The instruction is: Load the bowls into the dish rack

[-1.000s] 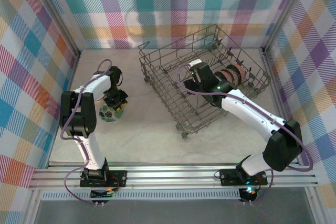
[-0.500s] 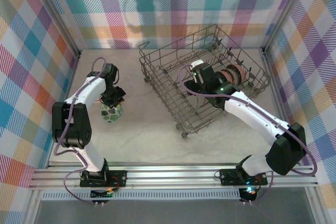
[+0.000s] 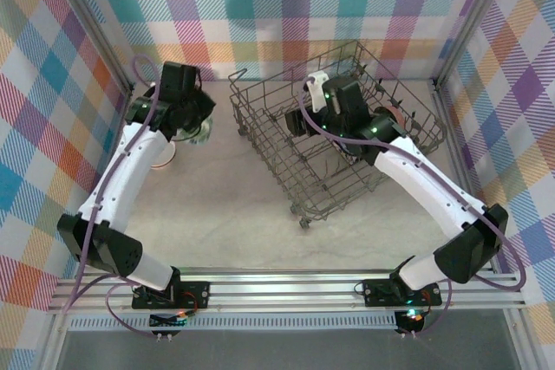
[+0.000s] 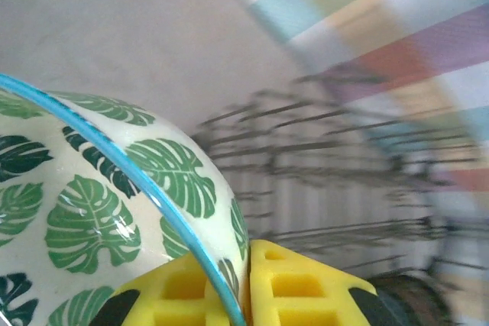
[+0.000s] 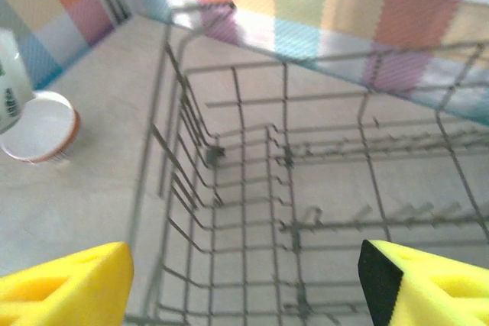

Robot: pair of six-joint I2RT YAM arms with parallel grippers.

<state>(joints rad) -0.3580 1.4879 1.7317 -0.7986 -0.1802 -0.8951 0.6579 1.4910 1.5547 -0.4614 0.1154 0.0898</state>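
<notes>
My left gripper (image 4: pixel 244 284) is shut on a white bowl (image 4: pixel 92 211) with green leaves and a blue rim, its wall pinched between the yellow pads (image 4: pixel 298 284). In the top view this gripper (image 3: pixel 192 119) holds the leaf bowl (image 3: pixel 202 133) above the table, left of the dish rack (image 3: pixel 286 171). The rack's wires (image 4: pixel 336 166) appear blurred ahead of the bowl. My right gripper (image 3: pixel 297 124) hovers open over the rack's left half, nothing between its fingertips (image 5: pixel 69 284). Below it lie the rack's tines (image 5: pixel 306 227). Reddish bowls (image 3: pixel 396 117) stand in the rack's right end.
A white bowl with an orange outside (image 5: pixel 38 127) sits on the table left of the rack, partly under my left arm (image 3: pixel 165 153). Plaid walls close in the back and sides. Open table stretches in front of the rack (image 3: pixel 234 214).
My left gripper closed on the leaf bowl, lifted it off the table and carried it back and up toward the rack. My right gripper rose a little over the rack.
</notes>
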